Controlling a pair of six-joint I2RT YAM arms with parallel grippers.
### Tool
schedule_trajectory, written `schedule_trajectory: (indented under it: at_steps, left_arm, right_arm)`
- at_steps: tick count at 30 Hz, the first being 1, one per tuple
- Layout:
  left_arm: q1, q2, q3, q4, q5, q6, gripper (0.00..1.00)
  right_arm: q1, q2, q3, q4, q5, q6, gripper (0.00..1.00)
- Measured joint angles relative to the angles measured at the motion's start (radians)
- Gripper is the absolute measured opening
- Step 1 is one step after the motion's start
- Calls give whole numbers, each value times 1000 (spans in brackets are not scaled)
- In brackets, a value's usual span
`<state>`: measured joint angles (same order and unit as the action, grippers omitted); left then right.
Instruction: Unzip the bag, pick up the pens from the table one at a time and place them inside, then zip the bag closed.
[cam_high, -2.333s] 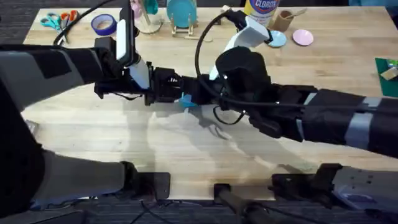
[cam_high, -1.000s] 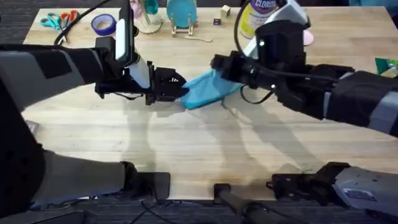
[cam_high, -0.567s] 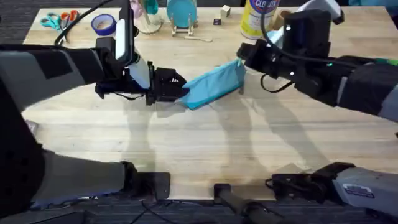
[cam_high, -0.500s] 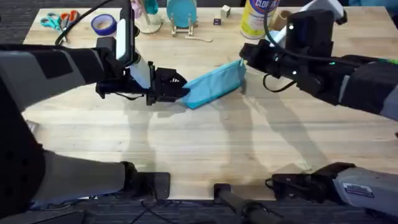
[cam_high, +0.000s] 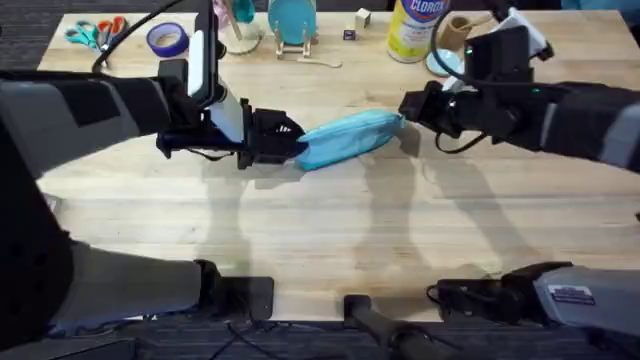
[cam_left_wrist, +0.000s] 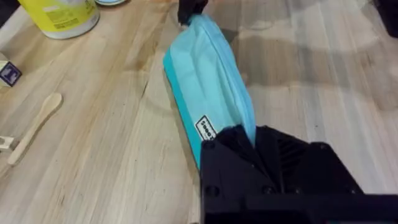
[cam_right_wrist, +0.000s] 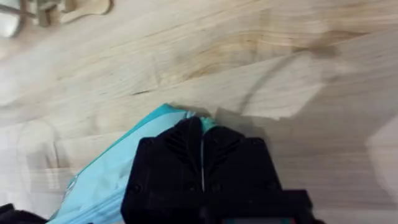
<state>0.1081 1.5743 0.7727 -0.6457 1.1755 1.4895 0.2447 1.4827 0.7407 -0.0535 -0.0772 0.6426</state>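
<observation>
Stretched out since a moment ago, the bag (cam_high: 346, 138) now lies nearly level across the middle of the table (cam_high: 300, 230), where half a second earlier its far end was lifted toward the bottle (cam_high: 417, 28); two seconds back it was almost wholly covered by the arms. From the 9 o'clock side the left gripper (cam_high: 290, 146) has its fingers clamped on the bag's near end, unchanged in place. The right gripper (cam_high: 408, 108), now lower and farther toward 3 o'clock, pinches the opposite tip, its two fingers pressed together with only a sliver of teal fabric showing between them in the right wrist view (cam_right_wrist: 202, 146). The zipper pull itself cannot be made out, and whether the zip is open or closed is hidden. A wooden spoon (cam_left_wrist: 34, 127) lies beside the bag in the left wrist view (cam_left_wrist: 208, 93).
</observation>
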Motion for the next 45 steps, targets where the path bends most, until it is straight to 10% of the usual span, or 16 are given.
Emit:
schedule_trajectory:
  at_steps: [16,22,24,45]
  left_arm:
    - [0,11,0,3,7,0,45]
    - [8,11,-2,-5,-1,0,45]
    - [8,11,-2,-4,-1,0,45]
    - [8,11,-2,7,-1,0,44]
  right_arm:
    - [0,56,4,114,-6,-37,37]
    - [-48,8,-5,109,106,-177,858]
    - [-51,-34,-8,92,116,-231,987]
    - [-48,-610,-9,-202,-71,-618,997]
